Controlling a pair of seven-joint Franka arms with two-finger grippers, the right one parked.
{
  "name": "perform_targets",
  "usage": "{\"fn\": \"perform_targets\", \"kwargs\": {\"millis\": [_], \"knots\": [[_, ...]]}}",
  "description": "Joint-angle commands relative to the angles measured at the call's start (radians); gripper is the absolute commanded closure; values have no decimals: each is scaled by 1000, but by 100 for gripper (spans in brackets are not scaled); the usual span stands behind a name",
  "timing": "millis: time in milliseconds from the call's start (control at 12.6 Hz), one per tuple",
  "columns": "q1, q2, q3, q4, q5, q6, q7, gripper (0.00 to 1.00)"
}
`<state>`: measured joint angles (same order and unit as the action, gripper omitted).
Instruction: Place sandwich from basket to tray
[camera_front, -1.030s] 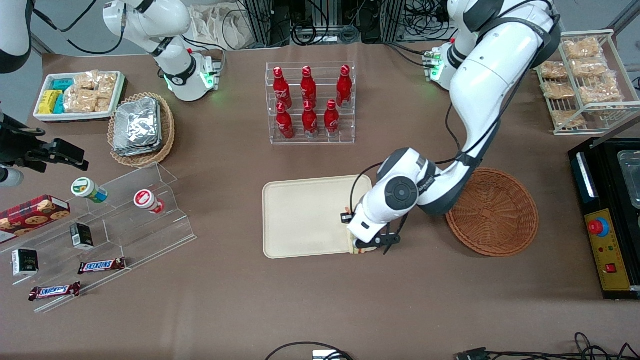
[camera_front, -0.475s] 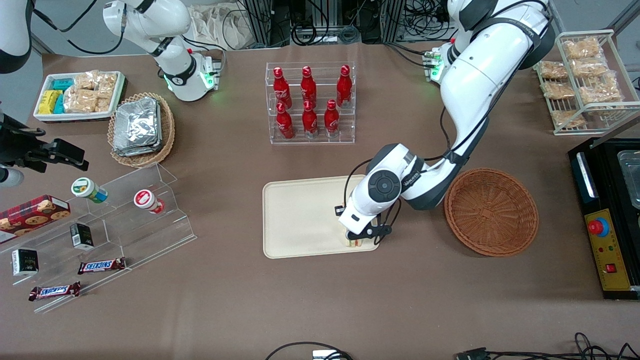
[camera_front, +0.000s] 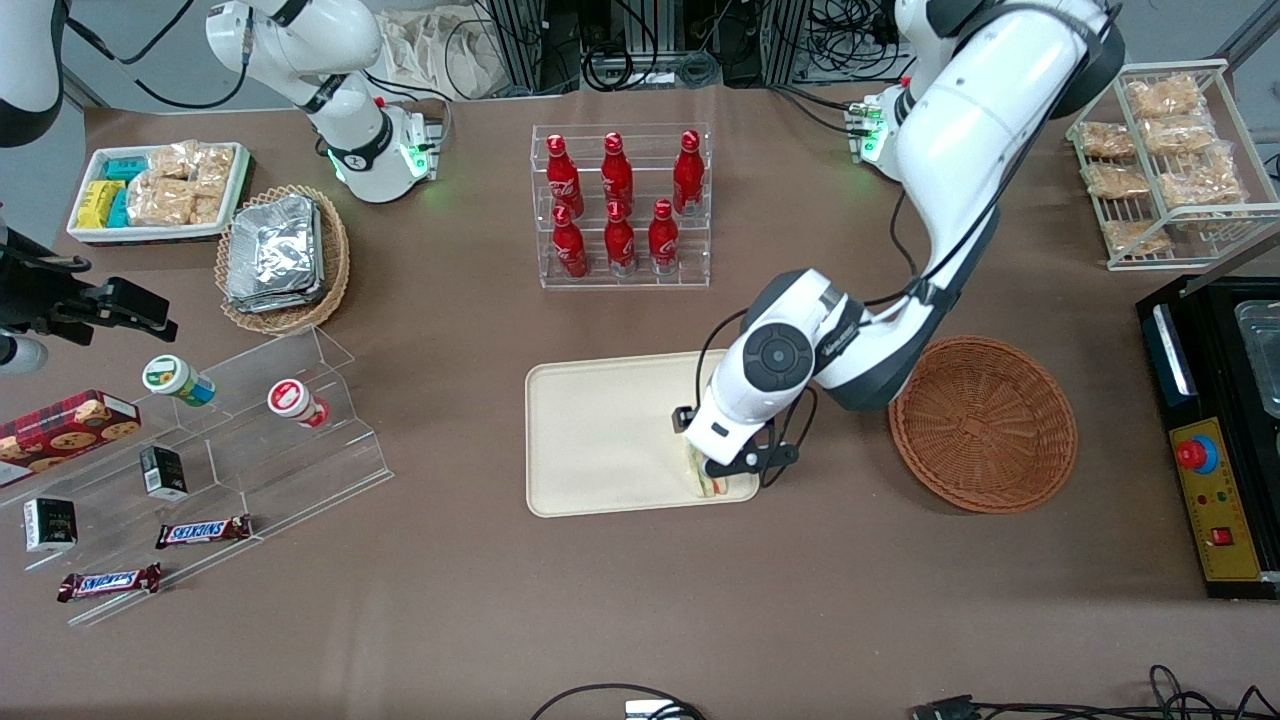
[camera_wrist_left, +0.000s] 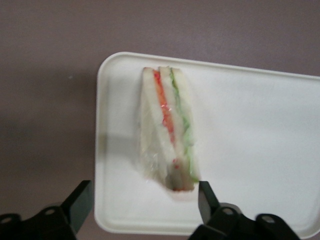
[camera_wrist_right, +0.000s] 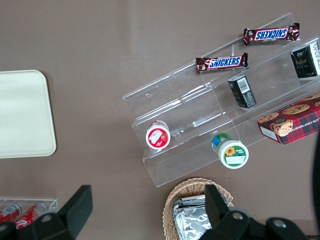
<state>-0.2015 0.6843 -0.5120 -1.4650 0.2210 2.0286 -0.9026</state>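
You see only a sliver of the 1 sandwich in the front view; the gripper and wrist cover the rest. The wrist view shows it whole: it lies on the tray near a corner, close to the rim, its red and green filling facing up. The jaws stand wide open above it, 1 finger over the desk outside the rim, the other over the tray, holding nothing. The empty basket sits beside the tray, toward the working arm's end, its rim partly hidden by the arm. 6 red bottles stand in a clear rack, farther from the front camera.
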Motion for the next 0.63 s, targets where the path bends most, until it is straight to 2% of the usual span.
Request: {"fn": "perform_targets", "kwargs": {"millis": [0,396,554], "knots": [[14,-173,3,-170,18,-4,-26,0],[83,-405,3,-434,17,18,37,0],[134,-501,0,-497,-5,3,164,0]]}}
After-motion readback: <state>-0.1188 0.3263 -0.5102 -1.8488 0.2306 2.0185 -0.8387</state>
